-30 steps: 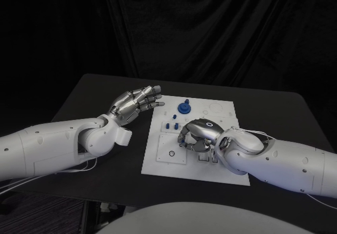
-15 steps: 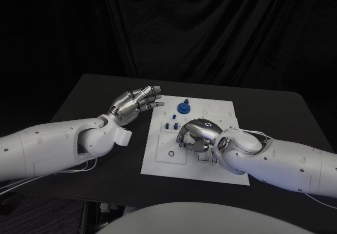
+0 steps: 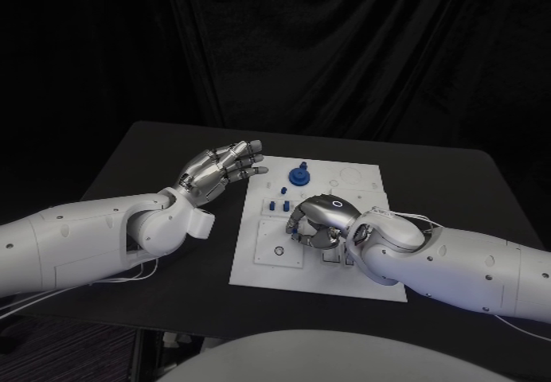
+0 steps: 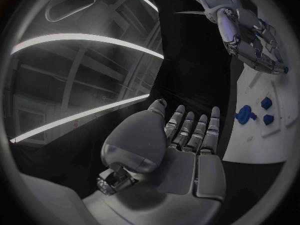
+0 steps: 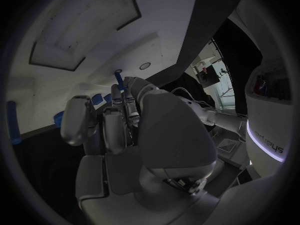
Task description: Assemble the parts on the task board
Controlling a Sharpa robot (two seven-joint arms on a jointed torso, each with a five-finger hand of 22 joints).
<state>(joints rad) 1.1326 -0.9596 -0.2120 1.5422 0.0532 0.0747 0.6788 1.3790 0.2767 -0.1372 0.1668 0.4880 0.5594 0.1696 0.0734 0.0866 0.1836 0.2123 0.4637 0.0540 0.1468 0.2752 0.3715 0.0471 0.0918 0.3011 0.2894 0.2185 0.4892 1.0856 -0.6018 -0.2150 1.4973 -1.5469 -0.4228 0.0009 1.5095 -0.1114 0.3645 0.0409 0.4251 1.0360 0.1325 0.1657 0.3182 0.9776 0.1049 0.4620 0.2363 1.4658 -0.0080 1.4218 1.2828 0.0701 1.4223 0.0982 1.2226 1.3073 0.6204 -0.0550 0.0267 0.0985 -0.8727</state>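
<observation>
Robot lab or test cell. Black table (image 3: 161,151) under both hands, black curtain (image 3: 345,64) hung close behind it, beyond left hand (image 3: 220,171). White task board (image 3: 267,267) beneath right hand (image 3: 322,221), bench-fixture style with blue parts (image 3: 301,175). Left wrist view: industrial ceiling with long strip lights (image 4: 81,39) far past that hand.

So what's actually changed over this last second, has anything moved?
Only slightly: the right hand, fingers curled over the task board, has crept a little toward the robot's left. The left hand stays raised and open beside the board, and the blue parts sit where they were.
</observation>
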